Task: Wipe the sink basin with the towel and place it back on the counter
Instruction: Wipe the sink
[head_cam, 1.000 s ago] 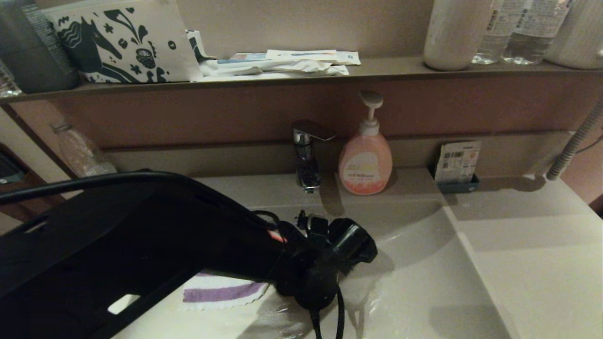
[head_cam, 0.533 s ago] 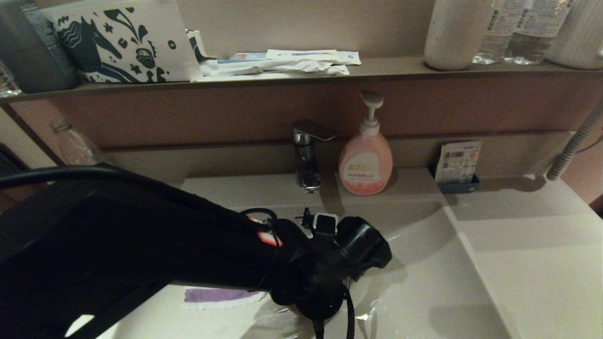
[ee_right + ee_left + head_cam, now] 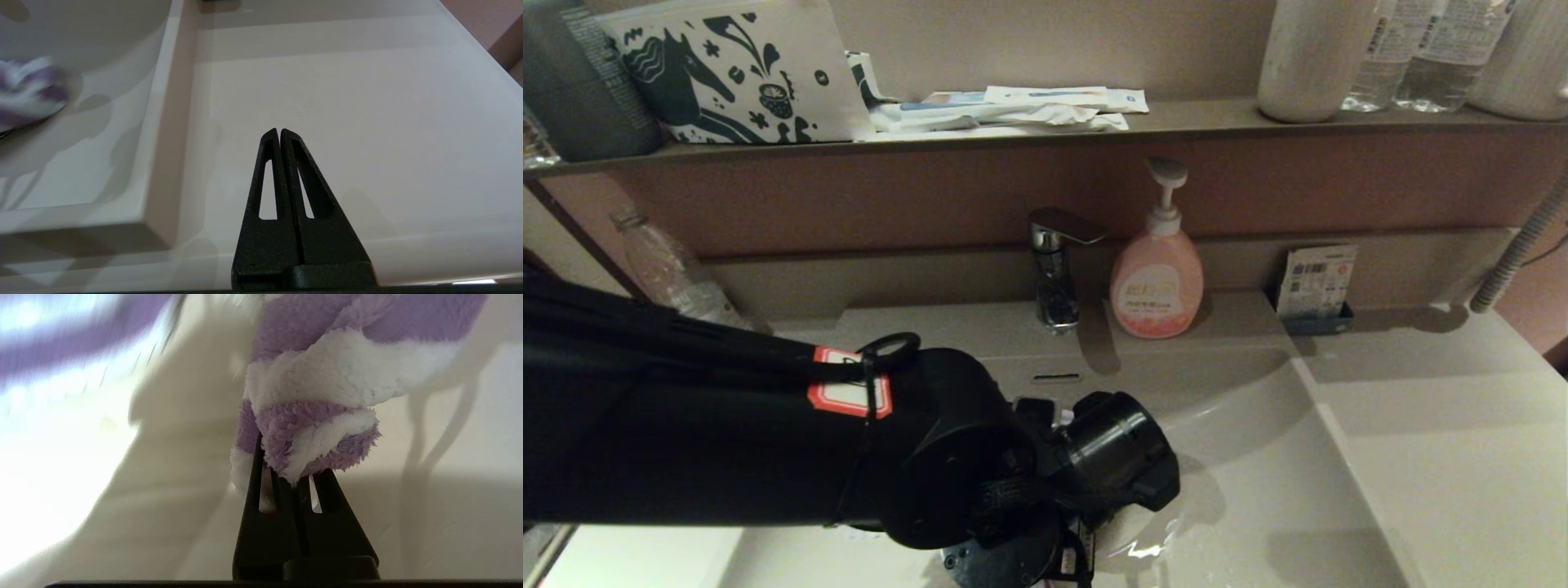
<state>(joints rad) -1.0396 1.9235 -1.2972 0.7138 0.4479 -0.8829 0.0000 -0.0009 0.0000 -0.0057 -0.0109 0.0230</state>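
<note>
In the head view my black left arm reaches over the cream-white sink basin and hides both its gripper and the towel. In the left wrist view the left gripper is shut on a bunched fold of the purple-and-white striped towel, just above the basin's floor. The right gripper is shut on nothing and hovers low over the flat counter right of the basin. From there the towel shows inside the basin. The drain plug is hidden.
A chrome faucet and a pink soap pump bottle stand behind the basin, above the overflow slot. A packet in a dark holder sits back right. The brown ledge carries a horse-print pouch and bottles.
My left arm has swung up and closer to the head camera, its wrist now higher over the basin. The flat towel strip seen under the arm earlier is now covered.
</note>
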